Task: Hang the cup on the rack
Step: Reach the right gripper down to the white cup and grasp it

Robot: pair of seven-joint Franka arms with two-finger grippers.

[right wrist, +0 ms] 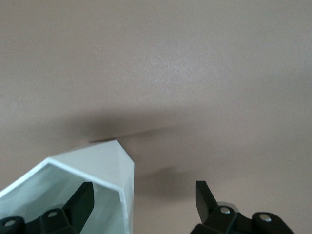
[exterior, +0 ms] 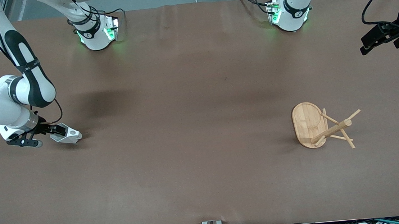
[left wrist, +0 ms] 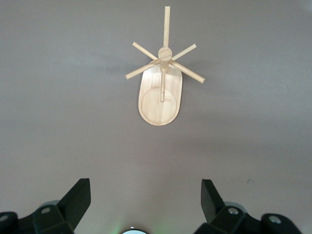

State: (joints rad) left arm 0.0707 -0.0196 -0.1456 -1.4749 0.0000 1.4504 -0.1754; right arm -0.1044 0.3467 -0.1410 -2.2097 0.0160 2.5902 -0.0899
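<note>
The right gripper (exterior: 54, 133) is seen low at the right arm's end of the table (exterior: 186, 127), far along the table from the rack (exterior: 321, 126). The cup (exterior: 67, 135) is found at its fingertips, standing upright on the table surface, mouth turned toward the gripper. In the right wrist view one finger (right wrist: 80, 202) is seen inside the cup's (right wrist: 92, 180) open polygonal rim and the other outside its wall, so the wall is straddled; the jaws stand wide with a gap left, and no firm clamp on the wall can be made out. The cup is not gripped yet.

The rack is noted toward the left arm's end of the table, nearer to the front camera than the left arm's base. It stands on its oval base, post upright, with thin pegs splayed out at angles.

The left gripper (exterior: 377, 38) is held up in the air at the table's edge, well apart from the rack, and the arm waits. In the left wrist view its fingers (left wrist: 78, 202) are spread fully apart with nothing between them, and the rack (left wrist: 161, 95) is seen on the table.
</note>
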